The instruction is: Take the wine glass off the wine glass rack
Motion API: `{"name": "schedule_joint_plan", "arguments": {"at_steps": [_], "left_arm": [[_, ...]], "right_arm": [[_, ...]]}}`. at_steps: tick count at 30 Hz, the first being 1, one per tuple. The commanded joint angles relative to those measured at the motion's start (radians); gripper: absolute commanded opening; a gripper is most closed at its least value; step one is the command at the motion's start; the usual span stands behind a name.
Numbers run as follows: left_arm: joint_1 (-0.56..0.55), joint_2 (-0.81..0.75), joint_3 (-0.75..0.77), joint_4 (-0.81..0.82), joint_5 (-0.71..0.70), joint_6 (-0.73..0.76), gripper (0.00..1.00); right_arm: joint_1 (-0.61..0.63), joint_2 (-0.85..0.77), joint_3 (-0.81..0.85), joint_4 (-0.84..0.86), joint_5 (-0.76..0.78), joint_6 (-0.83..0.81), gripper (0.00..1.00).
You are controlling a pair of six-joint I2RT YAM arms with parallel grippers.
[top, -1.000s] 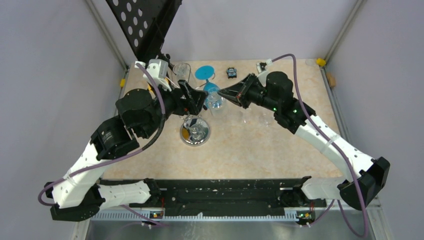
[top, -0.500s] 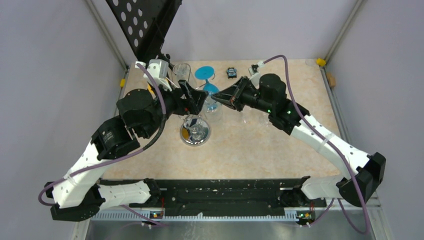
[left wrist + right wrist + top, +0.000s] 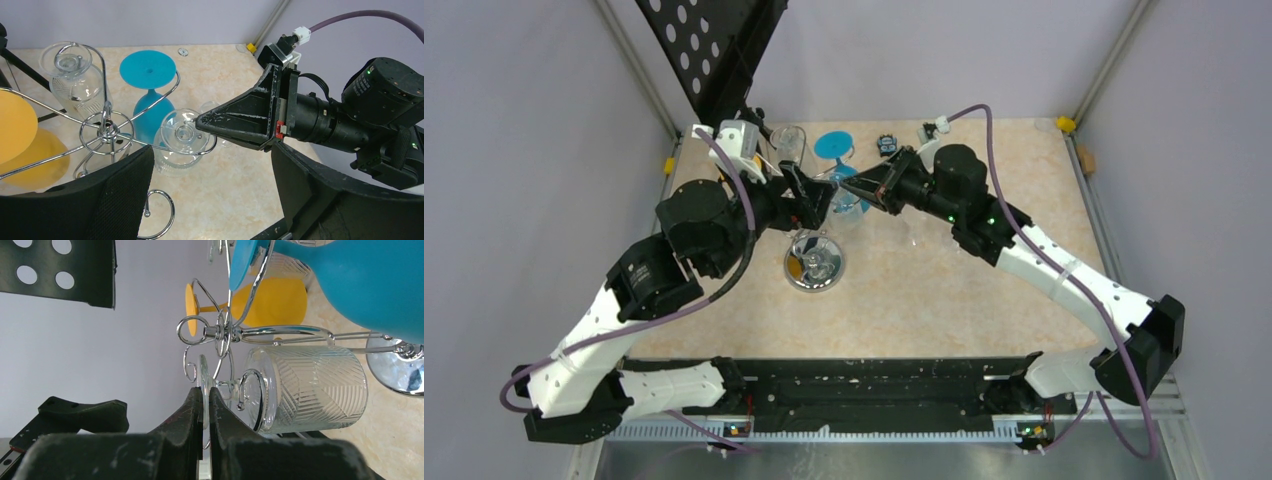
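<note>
**Top external view.** I see both arms reaching in toward the wine glass rack (image 3: 814,262), which stands on its round chrome base left of centre on the table (image 3: 984,290). The left gripper (image 3: 809,200) sits at the rack's left side, above the base. The right gripper (image 3: 859,188) comes in from the right, its tip at the rack's arms. The clear wine glass (image 3: 852,208) hangs between the two grippers; its outline is hard to separate from the blue glass (image 3: 833,146) behind it. A black perforated stand (image 3: 714,40) rises at the far left corner.

**Left wrist view.** The left gripper's jaws stand wide, one finger (image 3: 120,200) at each lower corner of the view. Between and beyond them the clear wine glass hangs upside down from a curled arm of the rack, foot uppermost. The right gripper's tip meets the rim of that foot from the right, jaws together. Around the rack hub I also see the blue glass, a second clear glass (image 3: 67,60) and an orange glass (image 3: 15,125), all hanging.

**Right wrist view.** The right gripper's fingers (image 3: 192,410) are closed to a narrow slit, and the thin foot of the clear wine glass runs edge-on into that slit. The glass stem sits in the rack's curled hook, so the glass is on the rack. Its patterned bowl lies to the right of the hook.
</note>
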Motion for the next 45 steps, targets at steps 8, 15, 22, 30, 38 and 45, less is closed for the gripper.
{"name": "schedule_joint_plan", "arguments": {"at_steps": [8,15,22,30,38,45], "left_arm": [[0.001,-0.022,-0.017,0.048,-0.021,0.009,0.90],[0.001,-0.023,-0.022,0.048,-0.024,0.006,0.90],[0.001,0.001,0.010,0.012,-0.005,-0.042,0.90],[0.004,0.013,0.008,0.010,0.025,-0.073,0.90],[0.009,0.011,-0.011,0.034,0.068,-0.109,0.90],[0.012,0.013,-0.038,0.083,0.164,-0.181,0.90]], "right_arm": [[0.016,0.022,0.067,0.157,0.123,0.050,0.00],[0.024,0.038,0.068,0.174,0.172,0.071,0.00],[0.045,-0.002,0.043,0.151,0.303,0.070,0.00],[0.051,-0.061,0.007,0.161,0.364,0.066,0.00],[0.052,-0.128,-0.023,0.088,0.410,0.079,0.00],[0.051,-0.221,-0.033,-0.018,0.422,0.081,0.00]]}}
